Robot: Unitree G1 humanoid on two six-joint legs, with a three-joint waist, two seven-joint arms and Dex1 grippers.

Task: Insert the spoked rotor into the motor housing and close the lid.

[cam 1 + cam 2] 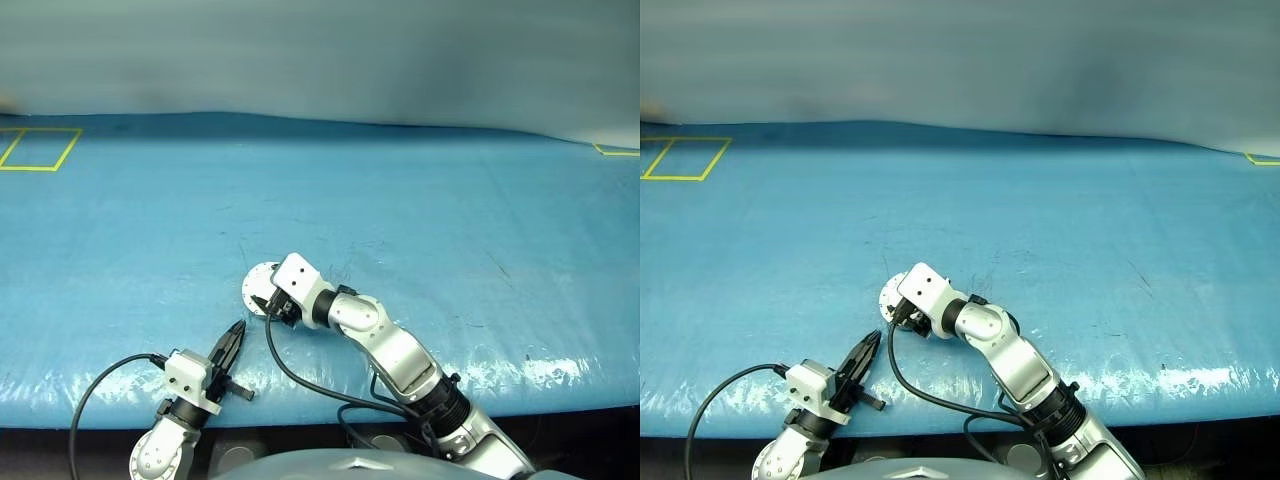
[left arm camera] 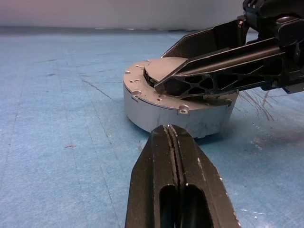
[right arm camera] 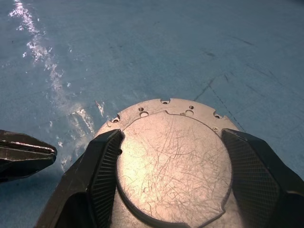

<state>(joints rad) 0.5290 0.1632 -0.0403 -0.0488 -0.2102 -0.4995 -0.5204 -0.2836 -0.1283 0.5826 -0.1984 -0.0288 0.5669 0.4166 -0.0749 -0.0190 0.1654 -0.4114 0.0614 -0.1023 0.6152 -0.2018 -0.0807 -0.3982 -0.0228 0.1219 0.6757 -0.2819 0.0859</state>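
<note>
Two claws are in play, and only my right claw is doing the work. Its fingers stand spread to either side of the lid, which lies plain grey face up on the motor housing, right under the claw on the blue worktop. From the left wrist view one finger stands at the near side of the lid, and the lid is held between the two. The lid looks nearly down, though a dark gap shows at the near edge, so I judge the closing is not quite finished. The spoked rotor I take to be inside already; I cannot see it.

To do this well, I would press straight down on the lid's middle, not on its edge, so it seats flat in the recess rather than tipping. I would go slowly, since the housing sits loose and could slide away.

My left claw is pressed together, empty, pointing at the housing wall from just beside it. I could use it as a stop against sliding.
</note>
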